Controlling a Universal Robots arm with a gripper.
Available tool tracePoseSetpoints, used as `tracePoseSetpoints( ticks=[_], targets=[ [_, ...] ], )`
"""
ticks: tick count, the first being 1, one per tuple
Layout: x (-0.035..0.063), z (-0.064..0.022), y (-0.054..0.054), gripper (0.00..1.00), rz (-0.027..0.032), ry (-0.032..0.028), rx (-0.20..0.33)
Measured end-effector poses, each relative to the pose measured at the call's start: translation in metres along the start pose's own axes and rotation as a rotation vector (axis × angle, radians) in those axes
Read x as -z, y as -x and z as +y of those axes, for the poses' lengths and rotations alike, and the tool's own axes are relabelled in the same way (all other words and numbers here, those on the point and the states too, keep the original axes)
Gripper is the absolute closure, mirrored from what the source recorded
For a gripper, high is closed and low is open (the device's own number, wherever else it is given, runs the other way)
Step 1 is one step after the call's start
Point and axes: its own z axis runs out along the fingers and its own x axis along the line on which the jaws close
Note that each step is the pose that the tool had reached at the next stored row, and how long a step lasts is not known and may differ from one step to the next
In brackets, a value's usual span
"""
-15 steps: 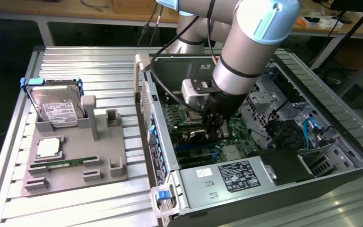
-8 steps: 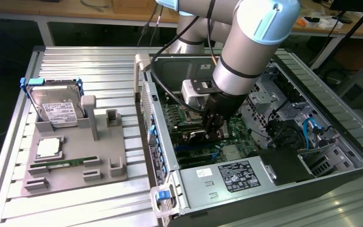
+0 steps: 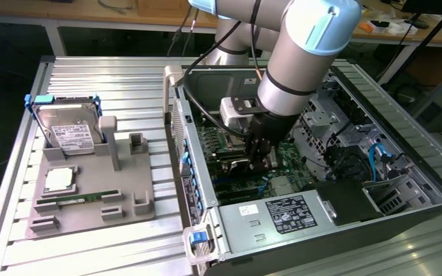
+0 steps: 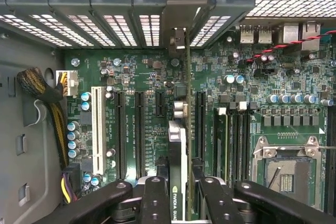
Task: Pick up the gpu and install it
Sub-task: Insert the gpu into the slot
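Gpu [image 4: 177,145]: gripped edge-on between the narrow-set fingers [image 4: 155,198] of the gripper [image 4: 181,200], lettering "NVIDIA QUA" readable, above the green motherboard [image 4: 131,64] inside the open case [image 3: 182,121]. At the exterior view's left, on a grey tray [image 3: 90,215], white-labelled hard drive [image 3: 67,133], print illegible.

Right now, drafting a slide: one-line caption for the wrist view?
The gripper holds the gpu edge-on among the expansion slots of the motherboard.
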Motion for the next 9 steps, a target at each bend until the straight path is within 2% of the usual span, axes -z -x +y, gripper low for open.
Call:
tracePoseSetpoints(
  ticks=[9],
  targets=[
    [0.0011, 0.0, 0.0007, 0.73, 0.0033, -0.0015, 0.001]
  ],
)
